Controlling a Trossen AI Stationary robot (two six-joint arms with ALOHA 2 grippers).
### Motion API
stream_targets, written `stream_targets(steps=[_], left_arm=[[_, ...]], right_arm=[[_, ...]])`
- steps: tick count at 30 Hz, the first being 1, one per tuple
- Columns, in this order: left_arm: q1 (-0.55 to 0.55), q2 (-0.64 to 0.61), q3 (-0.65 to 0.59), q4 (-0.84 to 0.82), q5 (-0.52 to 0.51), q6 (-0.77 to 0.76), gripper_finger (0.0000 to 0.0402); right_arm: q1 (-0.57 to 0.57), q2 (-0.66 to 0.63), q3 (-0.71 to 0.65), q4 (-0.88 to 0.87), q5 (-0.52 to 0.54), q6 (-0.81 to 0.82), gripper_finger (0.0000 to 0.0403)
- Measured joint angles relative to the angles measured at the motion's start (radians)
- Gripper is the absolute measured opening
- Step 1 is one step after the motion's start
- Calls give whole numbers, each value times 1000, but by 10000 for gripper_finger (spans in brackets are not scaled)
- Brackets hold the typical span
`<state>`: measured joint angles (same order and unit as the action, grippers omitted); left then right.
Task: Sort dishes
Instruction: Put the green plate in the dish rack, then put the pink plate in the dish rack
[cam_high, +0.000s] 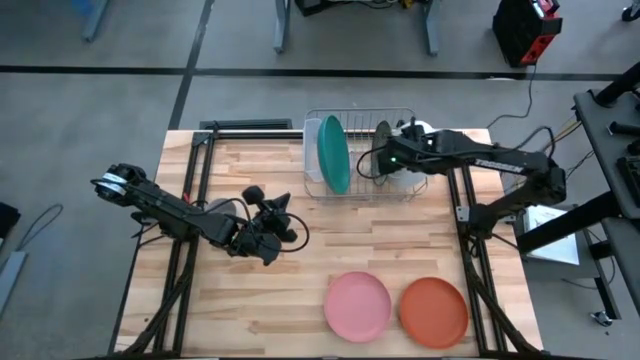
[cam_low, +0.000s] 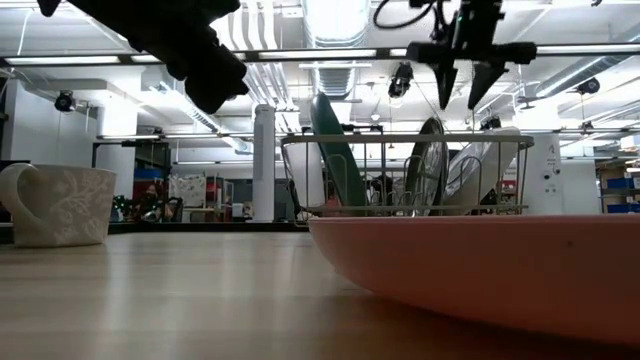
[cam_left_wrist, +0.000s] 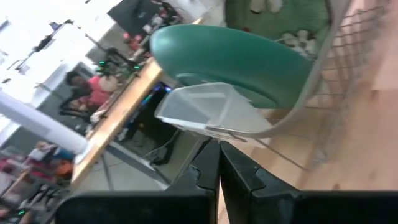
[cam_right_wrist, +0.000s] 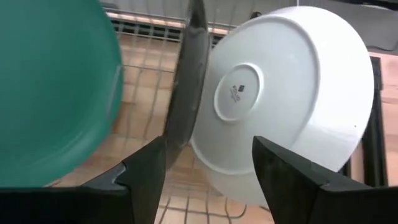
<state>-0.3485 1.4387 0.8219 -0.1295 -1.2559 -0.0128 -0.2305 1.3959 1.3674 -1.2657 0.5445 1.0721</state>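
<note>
Right gripper (cam_high: 372, 160): above the wire dish rack (cam_high: 400, 117), fingers spread apart with nothing between them – in its wrist view they straddle the edge of the dark green plate (cam_right_wrist: 189, 81).
Left gripper (cam_high: 283, 222): over the bare counter (cam_high: 400, 240), left of centre, well apart from the rack; fingers pressed together, empty.
Large teal plate (cam_high: 333, 152): upright on edge in the rack's left part.
Dark green plate: upright on edge in the rack, between the teal plate and the white bowl (cam_right_wrist: 292, 81).
White bowl: in the rack's right part, tilted on its side, its underside facing the right wrist camera.
Pink plate (cam_high: 357, 305): flat on the counter near the front edge.
Orange-red plate (cam_high: 434, 310): flat on the counter just right of the pink one – whether they touch is unclear.
Mug (cam_low: 55, 204): upright on the counter, seen in the low view.
</note>
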Motion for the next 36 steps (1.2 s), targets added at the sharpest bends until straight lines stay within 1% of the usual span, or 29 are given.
stream_targets(steps=[5,6,8,9,10,15,17,19,21,24,26,29,32,36], left_arm=[[0,0,0,2,64,9,0],[0,0,0,2,93,17,0],[-1,0,0,3,183,42,0],[-1,0,0,5,247,52,0],[-2,0,0,7,333,60,0],[-2,0,0,92,863,110,0],[-2,0,1,150,1019,127,0],[-2,0,2,211,1116,148,0],[-2,0,2,260,1157,160,0],[-2,0,2,284,1161,148,0],[-2,0,2,293,1161,129,0],[-2,9,2,323,1161,91,0],[-8,48,2,382,1161,79,0],[-29,152,3,490,1169,74,0]], right_arm=[[71,-65,0,2,0,-25,221],[94,-75,-1,4,0,-41,221],[153,-92,-10,6,-2,-65,222],[187,-98,-18,6,-5,-68,223],[227,-101,-26,6,-11,-68,224],[428,-98,-76,18,-47,-48,220],[506,-80,-99,26,-93,-30,216],[577,-63,-123,46,-123,-7,214],[645,-51,-149,77,-141,1,213],[732,-40,-196,165,-171,2,213],[782,-40,-231,231,-210,-1,212],[841,-45,-289,347,-254,-10,209],[873,-46,-354,435,-261,4,206],[881,-46,-445,530,-283,35,207]])
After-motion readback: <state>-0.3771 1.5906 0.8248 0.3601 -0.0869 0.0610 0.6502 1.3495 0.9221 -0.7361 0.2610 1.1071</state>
